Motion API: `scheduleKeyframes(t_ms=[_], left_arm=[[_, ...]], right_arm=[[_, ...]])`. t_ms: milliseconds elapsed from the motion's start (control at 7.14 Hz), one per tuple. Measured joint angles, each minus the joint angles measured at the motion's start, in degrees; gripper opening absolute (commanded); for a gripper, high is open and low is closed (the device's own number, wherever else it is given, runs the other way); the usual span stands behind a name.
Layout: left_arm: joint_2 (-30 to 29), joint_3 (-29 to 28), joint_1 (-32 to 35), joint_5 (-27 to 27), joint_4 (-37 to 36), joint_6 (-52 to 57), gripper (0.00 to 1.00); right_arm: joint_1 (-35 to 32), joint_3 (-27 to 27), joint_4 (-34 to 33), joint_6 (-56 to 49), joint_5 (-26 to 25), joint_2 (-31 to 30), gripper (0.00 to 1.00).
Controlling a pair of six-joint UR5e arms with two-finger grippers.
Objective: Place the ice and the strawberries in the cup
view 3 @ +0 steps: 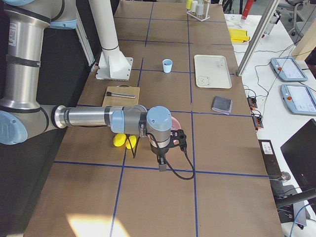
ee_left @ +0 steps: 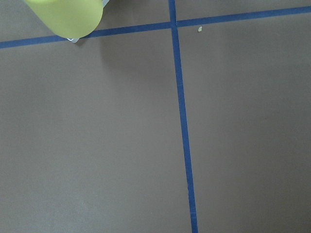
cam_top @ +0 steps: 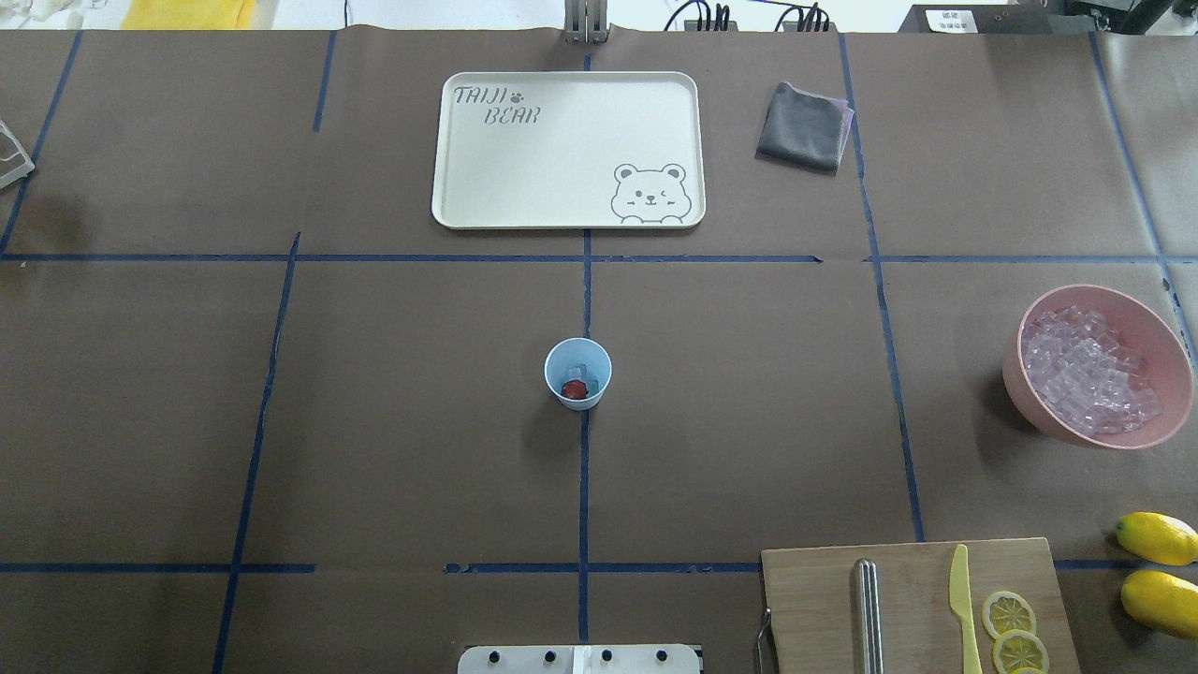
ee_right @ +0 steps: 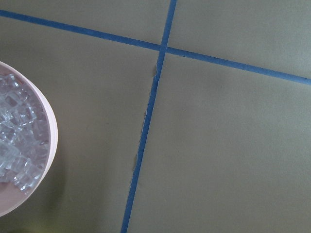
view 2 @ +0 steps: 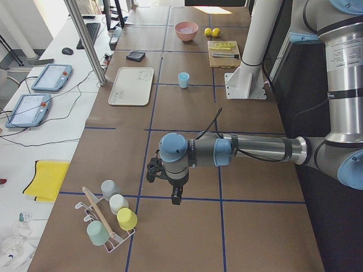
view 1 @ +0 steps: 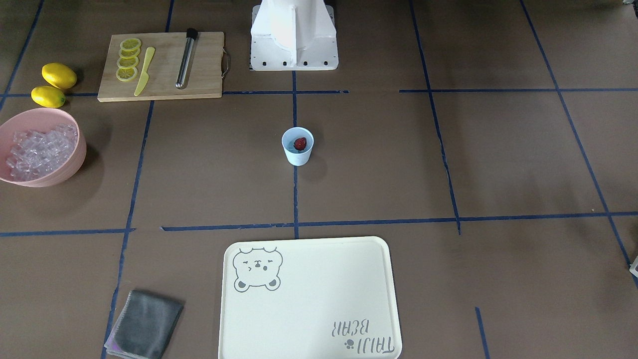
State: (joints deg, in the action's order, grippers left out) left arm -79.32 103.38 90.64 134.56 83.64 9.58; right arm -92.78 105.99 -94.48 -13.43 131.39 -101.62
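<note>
Standing mid-bench [view 1: 398,164], the light-blue cup [view 1: 297,155] holds a strawberry [view 1: 299,143] and ice cubes [cam_top: 580,373]. We cannot tell whether the fingers of the left gripper [view 2: 176,197] and right gripper [view 3: 161,164] are apart or together.

Front-facing: placed across the table [view 1: 498,149] from the robot, looking steeply down, robot base [view 1: 294,40] at the top edge, tray [view 1: 309,299] nearest. Overhead: mounted behind the robot, looking forward and down; shows the same blue cup [cam_top: 577,373], tray, pink bowl [cam_top: 1013,379] and cutting board [cam_top: 810,608], turned end for end. Side views: set high at opposite table ends, looking along it, left arm [view 2: 255,150] large in one, right arm [view 3: 94,117] in the other, blue cup far off. Wrist views: aimed straight down, close to the table; pink bowl's rim at the right one's edge, yellow-green cup [ee_left: 65,17] at the left one's corner
</note>
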Motion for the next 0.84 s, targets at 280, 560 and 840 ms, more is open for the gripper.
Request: scheduleKeyframes(t_ms=[280, 560, 840], left_arm=[[0.0, 0.6, 0.0, -0.4, -0.2, -0.1, 1.0], [0.1, 0.5, -0.1, -0.6, -0.4, 0.1, 1.0], [0.3, 1.0, -0.1, -0.6, -0.5, 0.2, 1.0]], right_arm=[[0.0, 0.0, 0.0, 0.0, 0.0, 0.0, 1.0], [0.0, 0.0, 0.0, 0.0, 0.1, -0.2, 1.0], [0.1, -0.2, -0.1, -0.1, 0.2, -0.3, 1.0]])
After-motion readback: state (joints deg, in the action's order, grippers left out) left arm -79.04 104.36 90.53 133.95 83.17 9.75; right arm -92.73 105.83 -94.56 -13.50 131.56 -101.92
